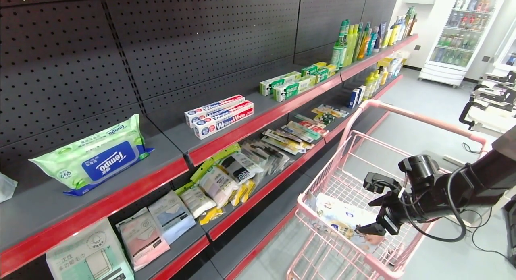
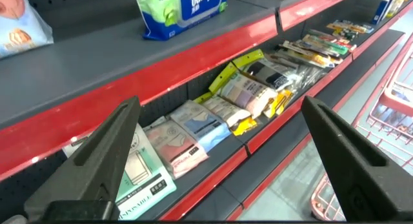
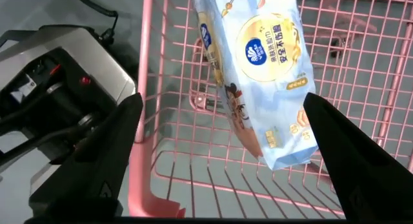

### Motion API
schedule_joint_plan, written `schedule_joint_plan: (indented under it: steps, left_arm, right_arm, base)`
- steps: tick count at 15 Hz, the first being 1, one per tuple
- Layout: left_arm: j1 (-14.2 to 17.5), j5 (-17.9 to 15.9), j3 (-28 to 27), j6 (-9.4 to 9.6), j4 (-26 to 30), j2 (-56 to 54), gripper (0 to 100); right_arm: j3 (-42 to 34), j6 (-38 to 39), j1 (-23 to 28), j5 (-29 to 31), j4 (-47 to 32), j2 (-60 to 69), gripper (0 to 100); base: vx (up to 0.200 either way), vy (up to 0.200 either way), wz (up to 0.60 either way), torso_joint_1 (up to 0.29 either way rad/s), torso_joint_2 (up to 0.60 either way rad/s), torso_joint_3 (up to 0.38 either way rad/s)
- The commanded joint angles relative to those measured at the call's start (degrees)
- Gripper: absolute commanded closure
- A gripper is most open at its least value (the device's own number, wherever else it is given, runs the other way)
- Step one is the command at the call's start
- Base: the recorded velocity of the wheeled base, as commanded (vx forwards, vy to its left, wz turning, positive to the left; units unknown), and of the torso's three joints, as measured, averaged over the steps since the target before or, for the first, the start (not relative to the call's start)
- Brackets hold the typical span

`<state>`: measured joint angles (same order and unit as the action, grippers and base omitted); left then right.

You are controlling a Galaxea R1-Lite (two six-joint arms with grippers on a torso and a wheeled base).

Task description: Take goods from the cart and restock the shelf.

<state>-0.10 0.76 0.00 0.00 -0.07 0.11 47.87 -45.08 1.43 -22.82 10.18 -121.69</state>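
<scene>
Beneath the right pincer (image 1: 373, 205), inside the pink wire cart (image 1: 419, 119): one pale blue soft pack (image 1: 342, 220), lying flat on the cart's mesh floor.

- Right pincer: released, both fingers spread wide, holding nothing. It hangs inside the cart rim, and in its wrist view the pale blue soft pack (image 3: 258, 62) lies below the gap between the fingers, one corner near a fingertip. I cannot tell whether it touches.
- Left pincer (image 2: 221, 104): released, fingers spread wide, empty. It sits low, facing the shelf (image 2: 213, 46).
- Ahead of the left pincer, on the lower tier: a row of flat packets (image 2: 193, 130) in white, pink and pale blue, leaning against one another.
- Above the left pincer, on the upper tier: one green wipes pack (image 2: 181, 11), near the red front edge.
- To the left of the right pincer, on the same shelf unit, on the upper tier: red and white toothpaste boxes (image 1: 219, 115), side by side.
</scene>
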Motion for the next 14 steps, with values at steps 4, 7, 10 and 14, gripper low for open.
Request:
schedule_joint_plan:
  steps: [4, 7, 10, 14]
  left_arm:
    - [0.0, 0.0, 0.0, 0.00, -0.1, 0.1, 0]
    - [0.0, 0.0, 0.0, 0.00, 0.0, 0.1, 0]
    - [0.0, 0.0, 0.0, 0.00, 0.0, 0.1, 0]
    - [0.0, 0.0, 0.0, 0.00, 0.0, 0.1, 0]
  right_arm:
    - [2.9, -1.9, 2.0, 0.1, -0.1, -1.3, 0]
    - [3.4, -2.8, 3.0, 0.1, -0.1, -2.0, 0]
    - [4.5, -3.1, 3.4, 0.1, -0.1, -3.0, 0]
    - [8.3, -3.1, 4.8, 0.1, -0.2, -4.6, 0]
  base:
    - [0.000, 0.000, 0.00, -0.173, 0.39, 0.206]
    - [0.000, 0.000, 0.00, -0.199, 0.47, 0.256]
    - [0.000, 0.000, 0.00, -0.220, 0.52, 0.295]
    - [0.000, 0.000, 0.00, -0.052, 0.13, 0.074]
